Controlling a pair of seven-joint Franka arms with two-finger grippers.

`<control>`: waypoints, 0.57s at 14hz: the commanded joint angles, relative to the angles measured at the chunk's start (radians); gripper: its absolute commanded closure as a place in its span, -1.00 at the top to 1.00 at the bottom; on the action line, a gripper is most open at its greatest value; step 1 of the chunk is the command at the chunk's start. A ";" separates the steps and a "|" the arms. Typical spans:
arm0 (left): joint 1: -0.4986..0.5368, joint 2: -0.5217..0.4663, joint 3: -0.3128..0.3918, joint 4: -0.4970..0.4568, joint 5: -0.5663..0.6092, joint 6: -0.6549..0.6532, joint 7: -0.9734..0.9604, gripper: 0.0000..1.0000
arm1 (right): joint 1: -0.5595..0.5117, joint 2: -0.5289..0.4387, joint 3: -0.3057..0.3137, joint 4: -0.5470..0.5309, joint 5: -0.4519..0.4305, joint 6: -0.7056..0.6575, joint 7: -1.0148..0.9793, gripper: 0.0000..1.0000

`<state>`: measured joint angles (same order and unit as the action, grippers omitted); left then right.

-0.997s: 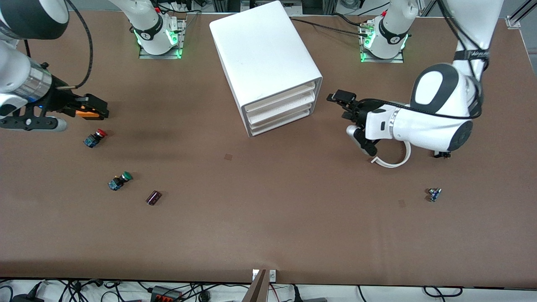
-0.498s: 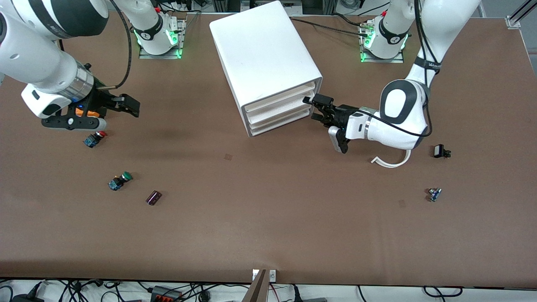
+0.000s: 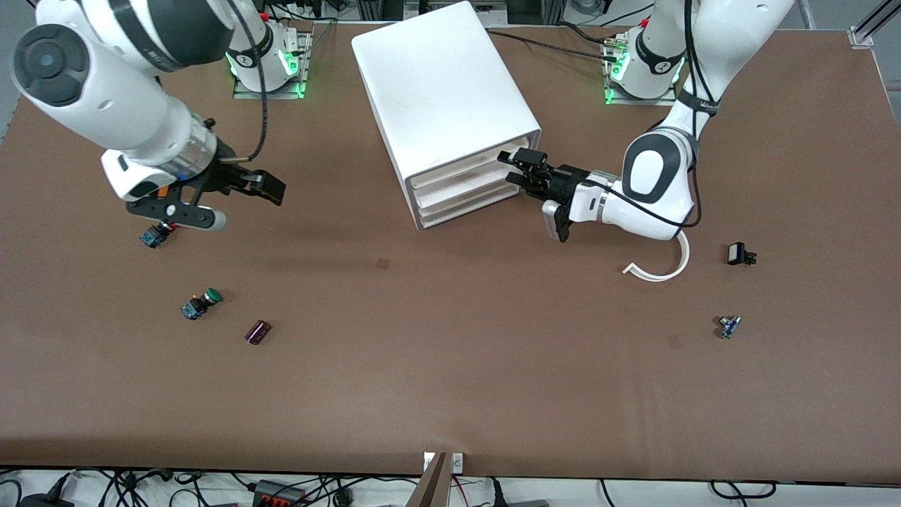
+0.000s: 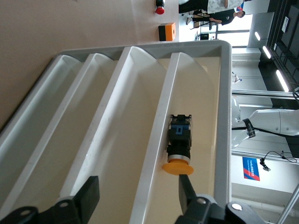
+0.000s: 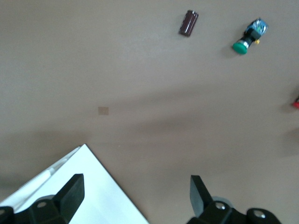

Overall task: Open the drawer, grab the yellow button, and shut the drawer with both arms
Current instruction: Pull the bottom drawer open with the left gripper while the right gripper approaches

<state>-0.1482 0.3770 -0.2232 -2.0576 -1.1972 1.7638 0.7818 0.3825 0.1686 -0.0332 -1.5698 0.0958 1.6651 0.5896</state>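
The white cabinet stands at the table's middle, near the arms' bases. Its four drawers look shut, fronts level. The highest drawer holds the orange-capped button, which I see over the drawer's low front in the left wrist view. The button is hidden in the front view. My left gripper is open right at the drawer fronts, and its fingers are spread before the drawers, holding nothing. My right gripper is open and empty over the table, between the cabinet and the red button.
A red-capped button lies partly under the right wrist. A green-capped button and a dark cylinder lie nearer the front camera. A white curved strip, a black part and a small blue part lie toward the left arm's end.
My left gripper has moved in to the drawer fronts. My right arm has swung from the table's end toward the cabinet, open throughout.
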 commanded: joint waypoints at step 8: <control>-0.014 -0.018 -0.024 -0.044 -0.044 0.019 0.051 -0.73 | 0.140 0.072 -0.007 0.080 0.002 0.024 0.321 1.00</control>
<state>-0.1628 0.3769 -0.2424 -2.0791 -1.2115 1.7724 0.7893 0.4939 0.2203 -0.0328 -1.5181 0.0958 1.6809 0.8450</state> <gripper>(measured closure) 0.789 0.000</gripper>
